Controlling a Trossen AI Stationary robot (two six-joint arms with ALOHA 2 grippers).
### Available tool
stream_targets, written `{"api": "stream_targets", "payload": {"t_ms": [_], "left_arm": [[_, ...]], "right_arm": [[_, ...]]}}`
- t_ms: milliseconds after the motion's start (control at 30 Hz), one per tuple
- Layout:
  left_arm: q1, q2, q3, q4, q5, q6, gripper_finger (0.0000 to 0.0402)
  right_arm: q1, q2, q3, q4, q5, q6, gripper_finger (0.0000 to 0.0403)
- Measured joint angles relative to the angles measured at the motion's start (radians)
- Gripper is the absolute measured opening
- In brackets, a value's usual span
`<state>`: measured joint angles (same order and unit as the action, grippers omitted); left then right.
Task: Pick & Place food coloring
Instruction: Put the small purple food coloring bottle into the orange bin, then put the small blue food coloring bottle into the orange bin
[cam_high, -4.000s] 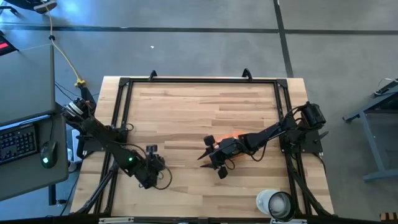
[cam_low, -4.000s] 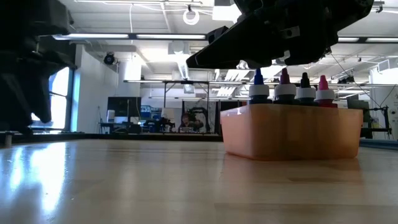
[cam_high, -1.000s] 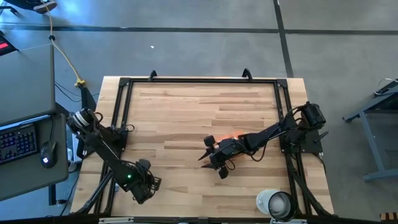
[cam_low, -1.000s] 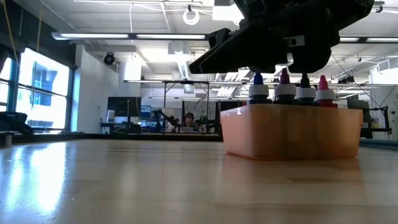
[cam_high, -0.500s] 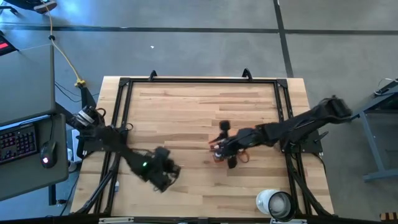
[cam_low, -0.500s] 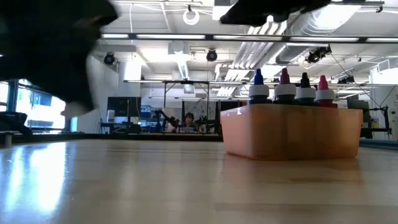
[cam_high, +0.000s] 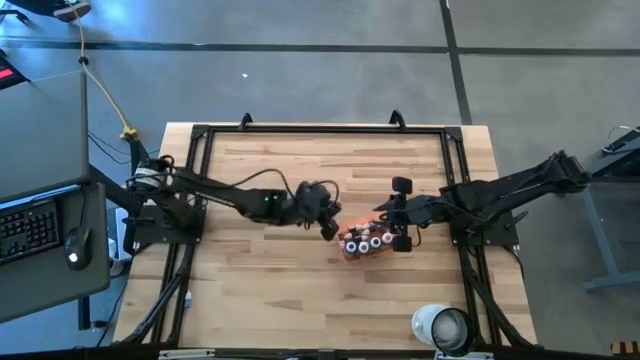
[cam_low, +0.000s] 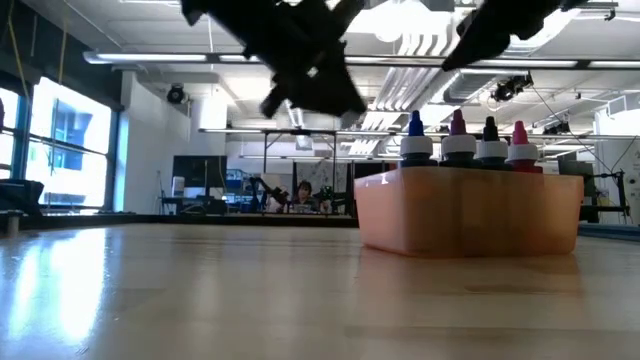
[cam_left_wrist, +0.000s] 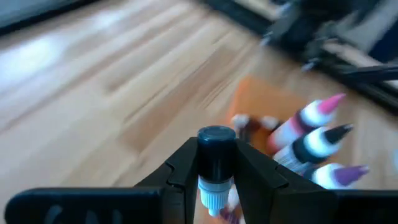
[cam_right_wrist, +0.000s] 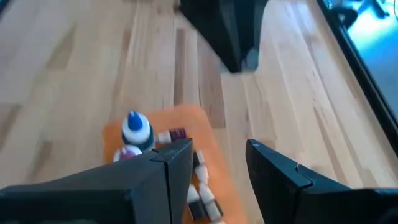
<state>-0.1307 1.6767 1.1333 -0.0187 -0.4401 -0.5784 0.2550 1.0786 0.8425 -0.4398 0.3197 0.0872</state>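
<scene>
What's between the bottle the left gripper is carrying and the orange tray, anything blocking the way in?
Nothing visible blocks it. The left gripper, shut on a white-capped bottle, hangs above bare wood beside the orange tray. The right gripper, open and empty, is at the tray's opposite side. Bottles already standing in the tray fill part of it.

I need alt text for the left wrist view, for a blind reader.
The left gripper holds a small white-capped food coloring bottle above the wooden table. Beyond it, more bottles stand in an orange tray.
</scene>
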Motion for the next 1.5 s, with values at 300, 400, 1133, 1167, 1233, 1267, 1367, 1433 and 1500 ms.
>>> {"api": "stream_targets", "payload": {"t_ms": [300,400,1133,1167,1233,1267,1367,1433,1500], "left_arm": [[0.018,0.154,0.002,0.269,0.175,0.182,0.0083],[0.011,0.189,0.002,0.278,0.173,0.182,0.0083],[0.013,0.224,0.001,0.224,0.266,0.27,0.0106],[0.013,0.224,0.001,0.227,0.266,0.27,0.0114],[0.013,0.224,0.001,0.231,0.265,0.271,0.0132],[0.013,0.224,0.001,0.235,0.265,0.27,0.0141],[0.013,0.224,0.002,0.247,0.265,0.268,0.0162],[0.013,0.211,0.017,0.204,0.272,0.255,0.0167],[0.013,0.179,0.063,0.095,0.293,0.241,0.0169]], "right_arm": [[0.0,0.0,-0.062,0.036,0.02,-0.05,0.0143],[0.0,0.0,-0.1,0.097,0.022,-0.083,0.0143],[0.0,0.001,-0.132,0.183,0.139,-0.122,0.0143],[0.0,0.001,-0.132,0.183,0.138,-0.122,0.0143],[0.0,0.001,-0.132,0.183,0.138,-0.122,0.0143],[0.0,0.001,-0.132,0.183,0.138,-0.122,0.0143],[0.0,0.001,-0.132,0.184,0.138,-0.122,0.0143],[0.0,0.001,-0.132,0.185,0.138,-0.122,0.0143],[0.0,0.001,-0.132,0.194,0.138,-0.122,0.0143]]}}
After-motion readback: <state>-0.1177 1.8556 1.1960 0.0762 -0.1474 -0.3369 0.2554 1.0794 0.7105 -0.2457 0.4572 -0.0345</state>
